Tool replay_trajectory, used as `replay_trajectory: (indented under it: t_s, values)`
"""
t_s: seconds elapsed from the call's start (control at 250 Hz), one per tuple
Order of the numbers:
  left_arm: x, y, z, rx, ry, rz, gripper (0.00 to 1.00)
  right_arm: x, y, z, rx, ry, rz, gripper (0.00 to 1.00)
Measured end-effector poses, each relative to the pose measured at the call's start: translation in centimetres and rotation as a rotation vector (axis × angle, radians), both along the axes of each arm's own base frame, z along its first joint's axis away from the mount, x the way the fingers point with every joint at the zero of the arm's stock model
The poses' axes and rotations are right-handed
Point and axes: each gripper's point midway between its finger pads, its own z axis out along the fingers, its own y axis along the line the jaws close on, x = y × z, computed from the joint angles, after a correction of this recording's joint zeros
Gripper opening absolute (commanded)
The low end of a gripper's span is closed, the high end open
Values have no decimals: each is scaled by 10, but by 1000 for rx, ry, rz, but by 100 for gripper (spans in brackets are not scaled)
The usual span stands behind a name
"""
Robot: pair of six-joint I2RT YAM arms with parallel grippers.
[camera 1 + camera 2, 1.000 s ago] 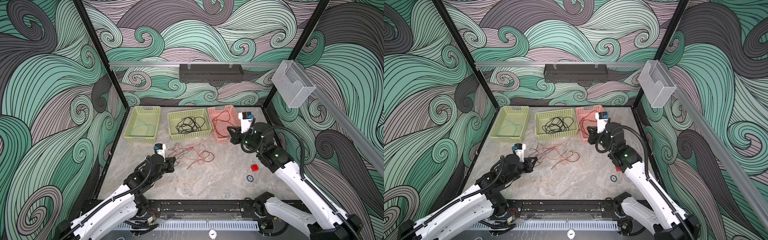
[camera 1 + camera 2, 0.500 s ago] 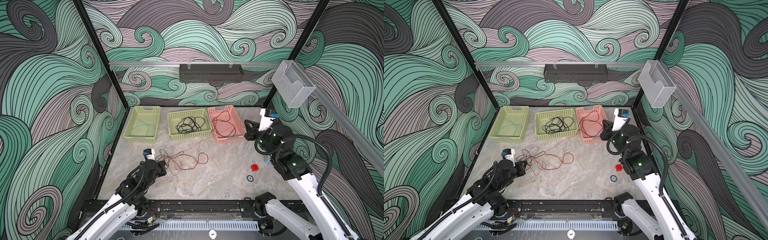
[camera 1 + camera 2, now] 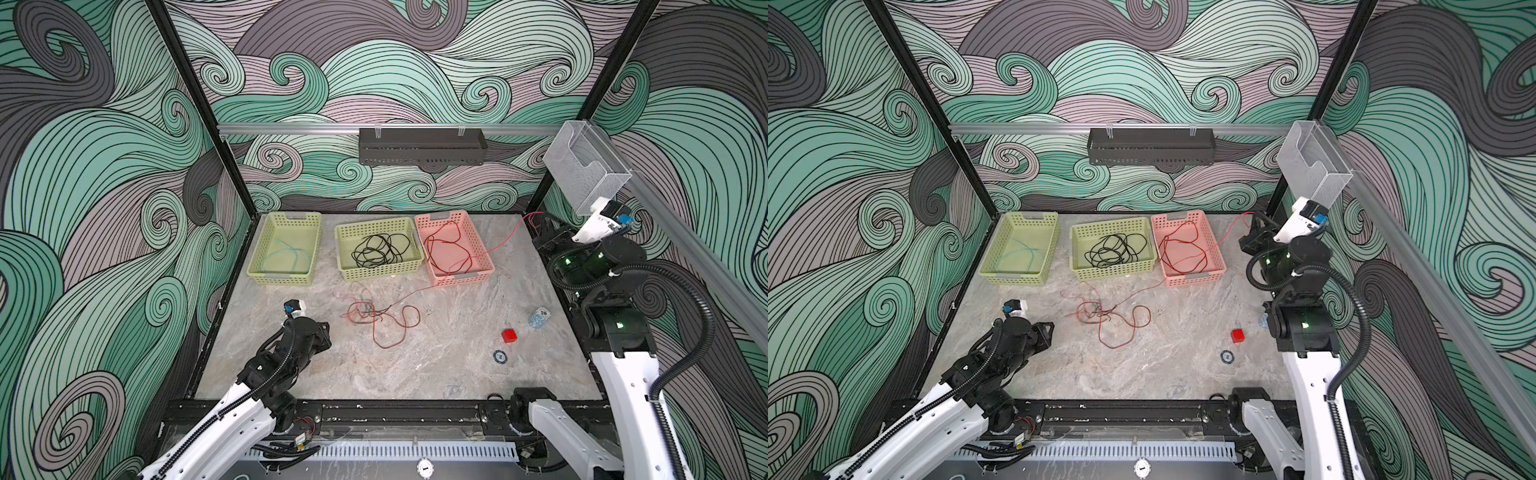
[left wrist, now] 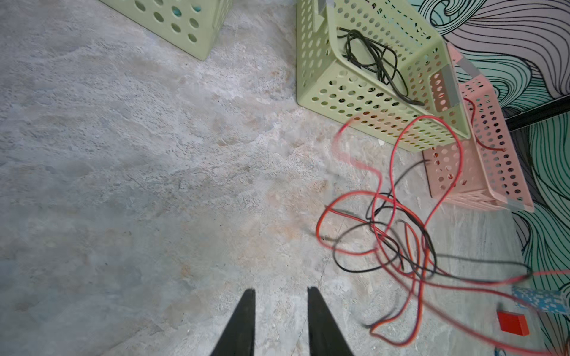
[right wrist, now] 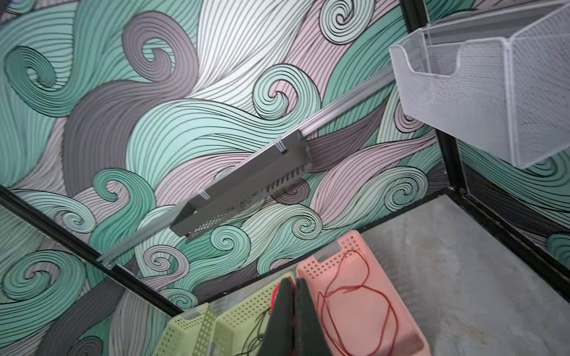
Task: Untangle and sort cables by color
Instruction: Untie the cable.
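Note:
A tangle of red and black cables (image 3: 374, 318) (image 3: 1104, 318) (image 4: 394, 243) lies mid-table. My left gripper (image 3: 325, 332) (image 4: 281, 291) stands open just left of it, with nothing between its fingers. At the far right corner my right gripper (image 3: 539, 225) (image 5: 291, 281) is shut on a red cable (image 3: 505, 237), which runs taut across the pink basket (image 3: 461, 279) down to the tangle. Another red cable (image 3: 446, 249) lies coiled in that basket. Black cables (image 3: 380, 249) fill the middle green basket (image 3: 382, 272). A teal cable (image 3: 286, 251) lies in the left green basket (image 3: 280, 278).
A red cube (image 3: 509, 336), a dark chip (image 3: 500, 356) and a pale blue chip stack (image 3: 539, 319) sit on the right of the table. A black shelf (image 3: 422, 147) hangs on the back wall and a mesh holder (image 3: 584, 174) just above my right gripper.
My left gripper has opened and let go of the tangle, which slid right. My right gripper has moved right and back to the corner, pulling the red cable taut.

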Motion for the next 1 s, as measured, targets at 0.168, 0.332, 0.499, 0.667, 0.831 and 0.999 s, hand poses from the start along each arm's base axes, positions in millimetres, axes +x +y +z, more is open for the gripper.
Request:
replay_trajectory:
  t_s: [0.168, 0.332, 0.499, 0.667, 0.831, 0.999]
  values:
    - [3, -2, -4, -5, 3, -1, 57, 13, 22, 33, 22, -44, 108, 0]
    - [7, -23, -3, -56, 7, -79, 69, 5, 75, 60, -17, -81, 284, 0]
    - [17, -65, 12, -113, 36, -249, 71, -10, 119, 81, -65, -120, 432, 0]
    - [32, -121, 37, -127, -18, -441, 74, -14, 151, 90, -107, -129, 520, 0]
    - [41, -175, 44, -108, -65, -597, 77, -20, 174, 112, -144, -162, 581, 0]
    - [52, -209, 37, -87, -97, -664, 77, -33, 186, 148, -157, -235, 619, 0]
